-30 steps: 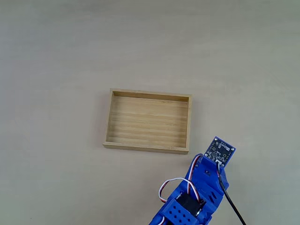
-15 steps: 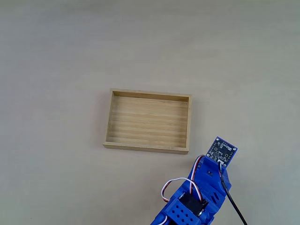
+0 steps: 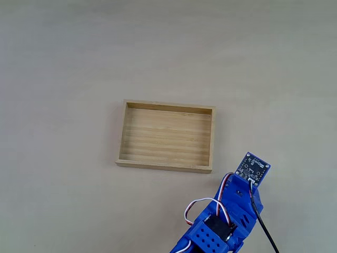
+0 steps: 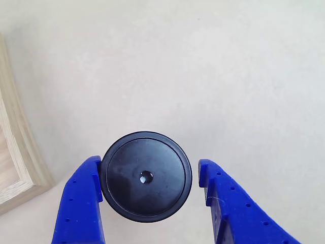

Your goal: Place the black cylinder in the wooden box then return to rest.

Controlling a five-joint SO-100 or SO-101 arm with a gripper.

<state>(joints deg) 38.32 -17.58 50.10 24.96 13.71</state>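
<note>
Your blue claw [image 4: 147,203] is open, straddling the small matte black cylinder [image 4: 146,176] standing on the beige desk [image 3: 79,58] beside the empty light wooden box [image 3: 166,137]. One finger [image 4: 84,201] touches it, the other doesn't: closing unevenly could shove or tip it.

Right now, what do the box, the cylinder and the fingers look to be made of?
The wooden box: pale bamboo-like wood, striped grain. The black cylinder: black with a faint sheen, perhaps plastic or rubber. The fingers: blue plastic, dotted with small holes, likely printed.
</note>
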